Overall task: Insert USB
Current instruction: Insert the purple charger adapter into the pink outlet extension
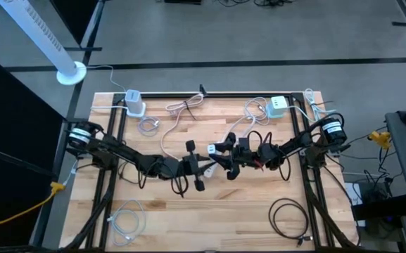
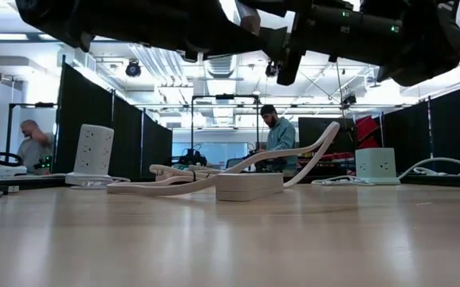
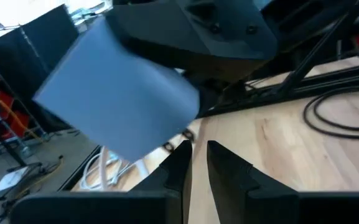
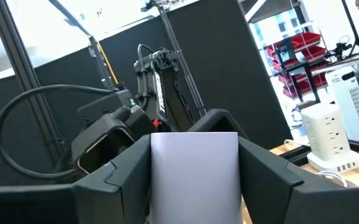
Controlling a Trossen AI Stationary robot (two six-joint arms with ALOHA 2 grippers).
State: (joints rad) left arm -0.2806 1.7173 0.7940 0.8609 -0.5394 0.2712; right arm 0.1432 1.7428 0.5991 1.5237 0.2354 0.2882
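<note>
At the near edge of the tabletop (image 1: 188, 225) lie a coiled black cable (image 1: 288, 216) and a loose white cable (image 1: 125, 221), both well clear of the arms.

Farther in, over the middle of the tabletop, the two arms meet. The left gripper (image 1: 197, 172) has its jaws drawn nearly together, with only a slim gap between them. I cannot tell whether a plug is pinched there. Just ahead of them, in the left wrist view, is the pale block (image 3: 123, 99) carried by the other arm. The right gripper (image 1: 220, 151) has its jaws spread wide and clamped on either side of this block (image 4: 195, 168), which is held up off the wood. Below the arms, the low view shows a flat white box (image 2: 249, 186) resting on the tabletop with a pale cord rising from it.

Nearer the far edge lie another white cord (image 1: 181, 109) and two power units, a white tower at the left (image 1: 134, 102) and a shorter pale green cube at the right (image 1: 278, 105).

Beyond the tabletop, two people (image 2: 277, 131) are in the room.
</note>
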